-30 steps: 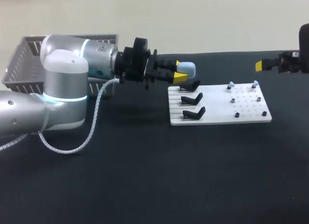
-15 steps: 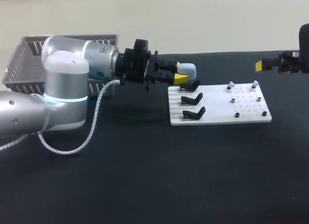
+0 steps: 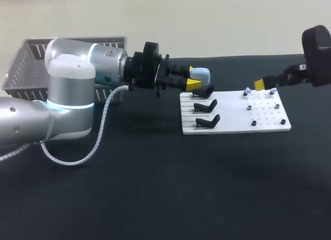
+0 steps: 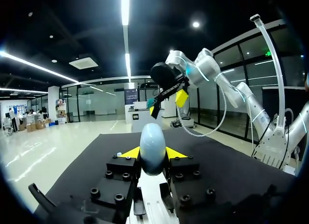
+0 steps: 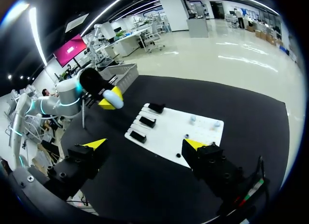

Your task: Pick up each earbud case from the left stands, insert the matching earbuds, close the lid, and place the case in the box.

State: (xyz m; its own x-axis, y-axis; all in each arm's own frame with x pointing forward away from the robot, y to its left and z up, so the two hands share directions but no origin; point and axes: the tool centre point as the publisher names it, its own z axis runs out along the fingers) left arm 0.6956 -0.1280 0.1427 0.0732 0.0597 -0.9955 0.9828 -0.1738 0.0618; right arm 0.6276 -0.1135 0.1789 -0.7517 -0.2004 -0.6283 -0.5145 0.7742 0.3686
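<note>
My left gripper (image 3: 191, 77) is shut on a pale blue earbud case (image 3: 200, 73), held in the air just behind the white board (image 3: 235, 116). In the left wrist view the case (image 4: 153, 147) stands upright between the yellow fingertips (image 4: 129, 152). Three black stands (image 3: 206, 105) on the board's left half are bare. Two small pale earbuds (image 3: 247, 90) sit on pegs at the board's far right. My right gripper (image 3: 265, 83) hovers open above those earbuds, and in its own view the gripper (image 5: 145, 144) holds nothing over the board (image 5: 164, 137).
A grey mesh basket (image 3: 31, 59) stands at the back left, behind my left arm. Several small dark pegs (image 3: 254, 123) dot the board's right half. The black table (image 3: 165, 188) stretches wide in front of the board.
My right gripper has moved left from the table's right edge to above the board's earbuds. The left arm and the case have stayed put.
</note>
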